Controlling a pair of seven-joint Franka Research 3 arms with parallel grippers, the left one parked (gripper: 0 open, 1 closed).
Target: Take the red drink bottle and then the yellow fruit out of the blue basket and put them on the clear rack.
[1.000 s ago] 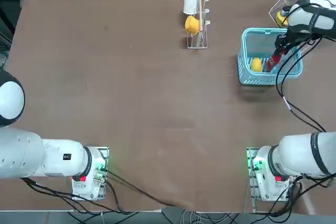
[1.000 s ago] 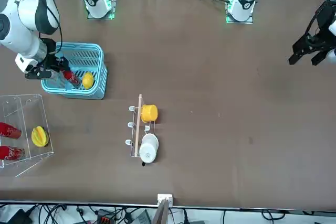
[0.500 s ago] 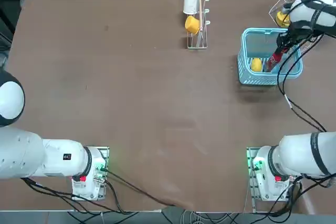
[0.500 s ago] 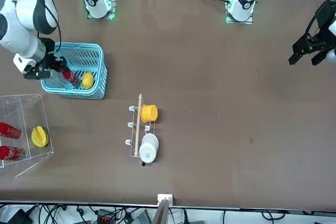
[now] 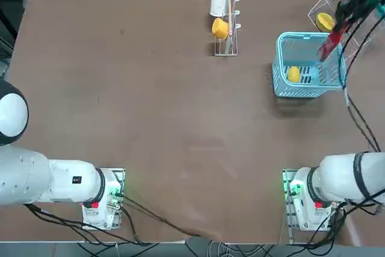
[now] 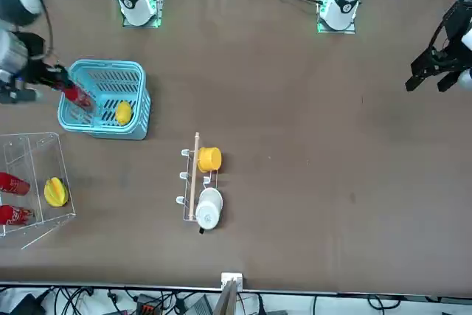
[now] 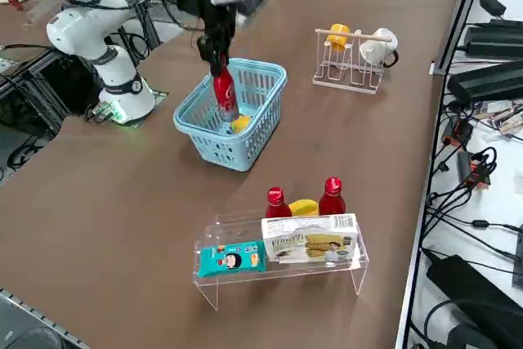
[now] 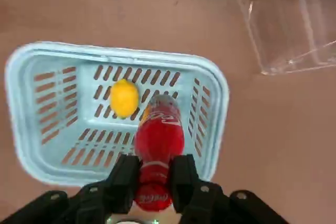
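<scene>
My right gripper [image 8: 154, 178] is shut on the neck end of the red drink bottle [image 8: 159, 132], which hangs tilted above the blue basket [image 8: 31, 56], lifted off its floor. In the right side view the bottle [image 7: 224, 96] dangles under the gripper [image 7: 215, 59] over the basket [image 7: 204, 143]. The yellow fruit [image 8: 124, 98] lies on the basket floor, also seen from the front [image 6: 123, 113] and from above [image 5: 293, 74]. The clear rack [image 7: 278, 261] stands beside the basket, beyond its rim [image 6: 140, 112] in the front view.
The clear rack [image 6: 33, 154] holds two red bottles [image 7: 275, 200], a yellow fruit [image 6: 54, 191] and two snack boxes [image 7: 310, 241]. A wire cup stand [image 5: 227, 46] with a yellow cup [image 5: 220, 28] and a white cup [image 5: 218, 4] stands at mid-table. Cables trail from the right arm.
The gripper closed on the red bottle inside the basket, then rose with it, so the bottle now hangs above the basket. The yellow fruit has stayed put.
</scene>
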